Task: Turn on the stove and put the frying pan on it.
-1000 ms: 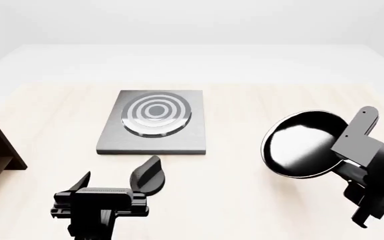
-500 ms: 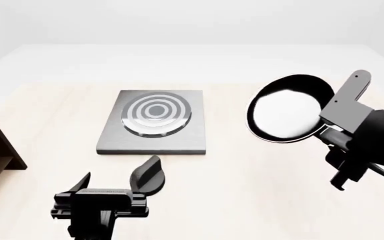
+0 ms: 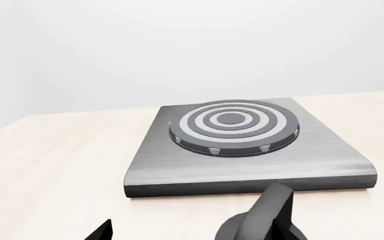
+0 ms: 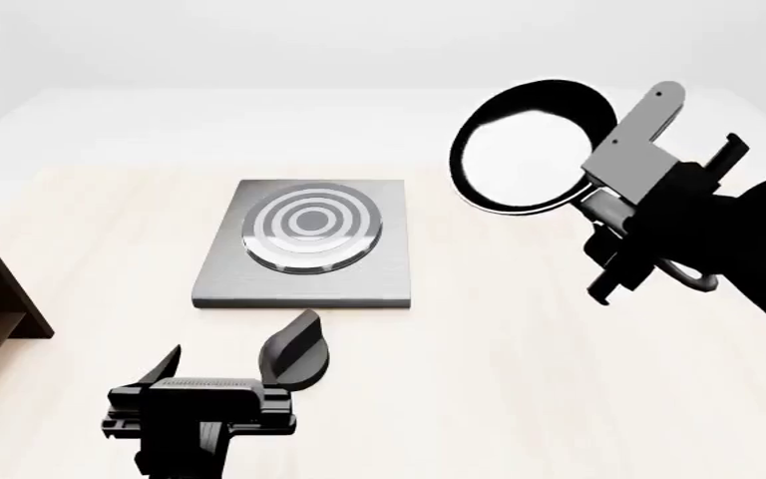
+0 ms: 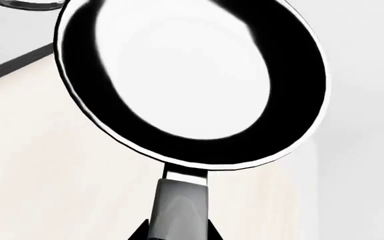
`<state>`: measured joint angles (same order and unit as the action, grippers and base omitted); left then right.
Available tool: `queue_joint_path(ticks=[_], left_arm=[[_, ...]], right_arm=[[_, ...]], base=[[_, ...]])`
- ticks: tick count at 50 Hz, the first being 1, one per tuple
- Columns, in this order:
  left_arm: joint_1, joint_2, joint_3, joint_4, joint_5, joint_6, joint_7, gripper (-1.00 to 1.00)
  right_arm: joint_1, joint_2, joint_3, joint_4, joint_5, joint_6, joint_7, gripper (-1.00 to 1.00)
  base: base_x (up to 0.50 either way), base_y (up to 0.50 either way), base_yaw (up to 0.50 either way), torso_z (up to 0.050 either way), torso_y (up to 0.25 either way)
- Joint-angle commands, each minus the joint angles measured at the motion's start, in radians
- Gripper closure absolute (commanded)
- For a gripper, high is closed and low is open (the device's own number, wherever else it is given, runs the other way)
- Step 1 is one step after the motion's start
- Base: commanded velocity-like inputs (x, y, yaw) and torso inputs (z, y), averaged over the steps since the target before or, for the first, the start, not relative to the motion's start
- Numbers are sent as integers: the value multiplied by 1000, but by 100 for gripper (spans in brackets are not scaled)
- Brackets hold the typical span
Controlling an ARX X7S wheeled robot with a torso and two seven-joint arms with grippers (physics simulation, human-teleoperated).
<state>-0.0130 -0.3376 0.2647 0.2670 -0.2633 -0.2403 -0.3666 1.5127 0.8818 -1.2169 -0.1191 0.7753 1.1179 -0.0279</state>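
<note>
The right gripper (image 4: 609, 205) is lifting the pan (image 4: 527, 148) higher and moving it toward the stove (image 4: 306, 244). A second ago the pan was low and out to the right, close to the table (image 4: 490, 349). Now it is up in the air, to the right of the stove and a bit behind it, tipped so its shiny inside is showing. The right fingers are squeezing the handle (image 5: 178, 200) tight.

The left gripper (image 4: 199, 394) is not moving at all. It is waiting near the knob (image 4: 296, 349), which is sitting on the table in front of the stove. Its fingers are looking spread apart and holding nothing, but I can only see them partly.

The burner (image 3: 233, 125) is bare. I think the pan is on its way there, and next it needs to go left and come down flat on the rings. I cannot tell if the stove is on.
</note>
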Motion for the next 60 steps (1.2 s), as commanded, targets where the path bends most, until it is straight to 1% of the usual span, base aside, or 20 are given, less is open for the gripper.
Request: queue_joint_path(ticks=[1,16,22,28,30,37,41,50,60], left_arm=[[3,17,-19,0,26,15,13,-100],[-2,13,-17,1,1,6,23,-100],[-1,11,-17,1,-1,13,24,-100],[-1,10,-13,-6,-4,22,31,-100],[4,7,-18,-4,-48,28,65,-100],[9,4,-10,-4,-37,50,69,-100],[10,3,-12,-3,-62,50,84,-100],[24,1,-7,-3,-43,90,83,-100],[28,-3,4,-4,-18,112,77,-100]], right_arm=[[13,-105,74,80,-124,-67,48,100],[9,-233,66,226,-176,-137,68,100],[14,-306,116,320,-157,-186,64,100],[12,-364,137,389,-154,-226,61,100],[4,-387,140,407,-152,-240,59,100],[-14,-471,166,502,-147,-306,55,100],[-20,-518,186,555,-141,-336,62,100],[-27,-604,181,651,-169,-379,86,100],[-31,-674,187,688,-173,-405,109,100]], base=[[0,0,0,0,0],[0,0,0,1,1],[0,0,0,0,2],[0,0,0,0,2],[0,0,0,0,5],[0,0,0,0,1],[0,0,0,0,3],[0,0,0,0,1],[0,0,0,0,-229]])
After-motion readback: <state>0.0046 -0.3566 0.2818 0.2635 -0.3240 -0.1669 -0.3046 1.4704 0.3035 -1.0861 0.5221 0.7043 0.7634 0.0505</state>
